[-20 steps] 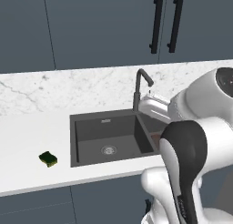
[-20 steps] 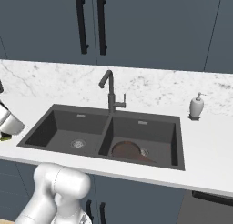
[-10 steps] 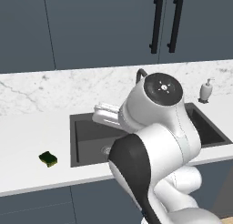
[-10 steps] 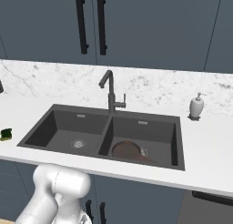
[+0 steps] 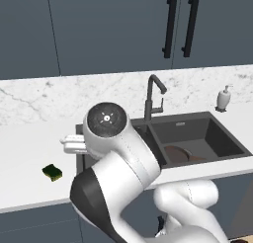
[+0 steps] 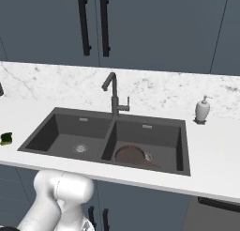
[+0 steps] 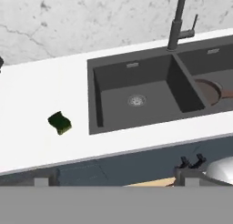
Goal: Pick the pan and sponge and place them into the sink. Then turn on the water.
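Pan (image 6: 132, 156) sat in the sink (image 6: 56, 127); the tool's jaws stood wide, empty. Sponge (image 7: 60, 122) lay small on the desk (image 7: 41, 91) — a rushed descent could miss it or nudge it away.

Arm (image 5: 123, 187) is showing glossy white rounded link shells, dark joint bands, and a dark circular end cap.
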You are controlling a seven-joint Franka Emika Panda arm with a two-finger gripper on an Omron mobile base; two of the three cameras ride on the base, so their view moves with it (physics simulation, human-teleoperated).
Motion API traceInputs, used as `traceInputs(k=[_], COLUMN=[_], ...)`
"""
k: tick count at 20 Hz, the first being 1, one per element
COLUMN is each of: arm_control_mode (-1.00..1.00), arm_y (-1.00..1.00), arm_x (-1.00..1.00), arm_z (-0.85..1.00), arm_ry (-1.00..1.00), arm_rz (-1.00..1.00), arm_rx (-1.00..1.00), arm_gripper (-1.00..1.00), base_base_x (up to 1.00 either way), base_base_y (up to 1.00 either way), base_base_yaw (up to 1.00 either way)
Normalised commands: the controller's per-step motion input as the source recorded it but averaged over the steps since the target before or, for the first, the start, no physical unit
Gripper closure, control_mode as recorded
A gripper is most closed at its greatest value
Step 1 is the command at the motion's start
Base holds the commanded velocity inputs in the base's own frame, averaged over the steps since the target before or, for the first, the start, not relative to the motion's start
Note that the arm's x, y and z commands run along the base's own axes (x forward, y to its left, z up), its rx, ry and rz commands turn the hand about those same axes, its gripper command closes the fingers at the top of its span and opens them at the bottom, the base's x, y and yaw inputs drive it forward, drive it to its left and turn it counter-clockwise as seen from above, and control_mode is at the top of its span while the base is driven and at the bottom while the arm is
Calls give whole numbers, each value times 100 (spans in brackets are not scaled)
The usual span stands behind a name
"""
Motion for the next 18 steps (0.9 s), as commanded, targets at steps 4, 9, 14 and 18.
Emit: traceInputs(k=[4, 9, 14, 18], arm_control_mode=[-100, -100, -100, -100], arm_y=[27, 25, 28, 37], arm_x=[54, 62, 58, 50], arm_z=[-20, -31, -42, -37], arm_ry=[3, 14, 20, 13], arm_rz=[15, 16, 14, 15], arm_rx=[-9, -9, -3, -5], arm_gripper=[-100, -100, -100, -100], base_base_x=[0, 0, 0, 0], base_base_y=[0, 0, 0, 0], base_base_yaw=[0, 0, 0, 0])
